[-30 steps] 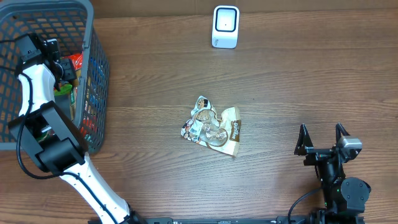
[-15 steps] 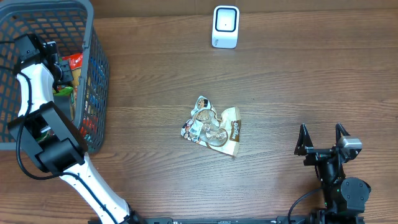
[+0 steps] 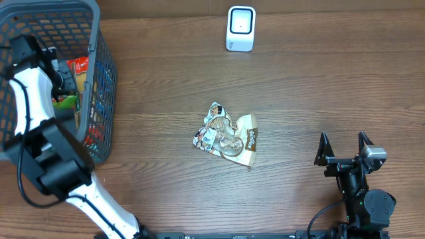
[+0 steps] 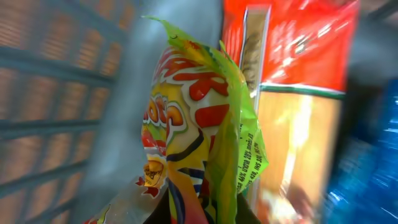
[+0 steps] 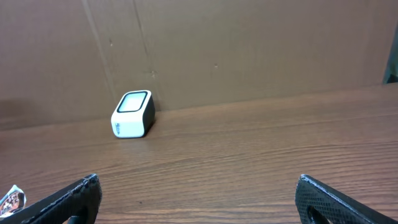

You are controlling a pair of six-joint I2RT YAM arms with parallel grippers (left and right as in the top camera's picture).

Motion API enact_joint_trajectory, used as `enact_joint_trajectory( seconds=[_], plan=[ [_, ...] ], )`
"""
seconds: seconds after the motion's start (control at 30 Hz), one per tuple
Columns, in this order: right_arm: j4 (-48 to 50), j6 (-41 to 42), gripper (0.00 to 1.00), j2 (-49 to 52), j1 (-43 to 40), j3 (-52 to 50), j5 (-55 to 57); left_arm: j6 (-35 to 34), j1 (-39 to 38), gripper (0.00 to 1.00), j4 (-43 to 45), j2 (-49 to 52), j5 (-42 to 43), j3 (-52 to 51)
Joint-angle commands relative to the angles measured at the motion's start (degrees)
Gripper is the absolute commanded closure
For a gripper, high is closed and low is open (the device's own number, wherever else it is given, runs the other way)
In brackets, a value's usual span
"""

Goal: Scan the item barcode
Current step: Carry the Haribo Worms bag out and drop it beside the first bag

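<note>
Brown wood-grain counter (image 3: 319,79), brown cardboard wall (image 5: 249,43) behind. Far left: grey basket (image 3: 105,73); left pincer (image 3: 65,85) inside, clamped on green-yellow snack bag (image 4: 205,124). Far centre: white scanner (image 3: 240,28). Middle: crumpled packet (image 3: 227,136). Near right: right pincer (image 3: 342,139), jaws apart.

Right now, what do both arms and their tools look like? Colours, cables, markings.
Left arm: glossy white links, black joint blocks, thin black cable alongside. Right arm: all black, black cable looping at its base, pale grey block near the wrist. Right tool: two black tapered fingers with a finely dimpled texture. No markings legible.
</note>
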Motion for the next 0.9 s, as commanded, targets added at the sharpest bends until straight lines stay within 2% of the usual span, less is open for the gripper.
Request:
enact_joint_trajectory(
  seconds=[0.0,0.23,0.43,0.63,0.87],
  plan=[
    [0.22,-0.20,0.00,-0.55,-0.17,-0.61,0.50,-1.25,-0.74,0.95,-0.46,-10.58,0.04,0.68],
    [0.22,-0.20,0.00,-0.55,-0.17,-0.61,0.50,-1.27,-2.45,0.96,-2.10,-22.29,0.63,0.68],
    [0.22,-0.22,0.00,-0.55,-0.17,-0.61,0.50,-1.22,-9.86,0.96,-4.42,-33.33,1.86,0.68],
    [0.22,-0.22,0.00,-0.55,-0.17,-0.61,0.50,-0.07,-26.38,0.96,-7.58,-41.00,1.77,0.66],
    [0.22,-0.20,0.00,-0.55,-0.17,-0.61,0.50,-0.87,-45.13,0.96,-9.68,-37.03,1.79,0.52]
  ],
)
